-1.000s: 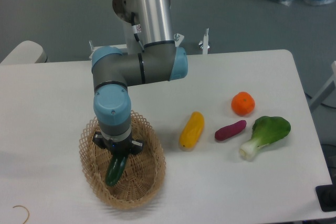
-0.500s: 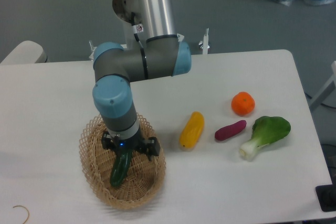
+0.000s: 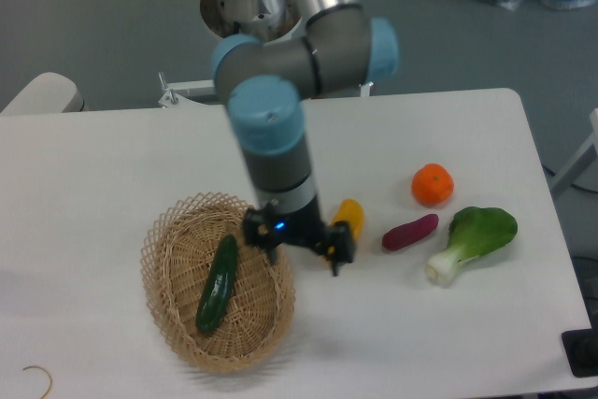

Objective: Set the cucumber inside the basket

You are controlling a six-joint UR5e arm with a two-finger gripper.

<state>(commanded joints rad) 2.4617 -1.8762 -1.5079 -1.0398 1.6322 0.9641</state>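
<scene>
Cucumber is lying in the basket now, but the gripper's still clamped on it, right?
Not quite. The cucumber does lie in the basket, but the gripper has let go. In the fixed camera view it sits off by the basket's right rim, apart from the cucumber and holding nothing.

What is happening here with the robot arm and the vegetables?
The cucumber lies inside the wicker basket, free of the robot. The gripper holds nothing and hangs over the table beside the basket's right rim, in front of the yellow vegetable. An orange, a purple vegetable and a bok choy lie untouched on the right. The placing looks done.
</scene>
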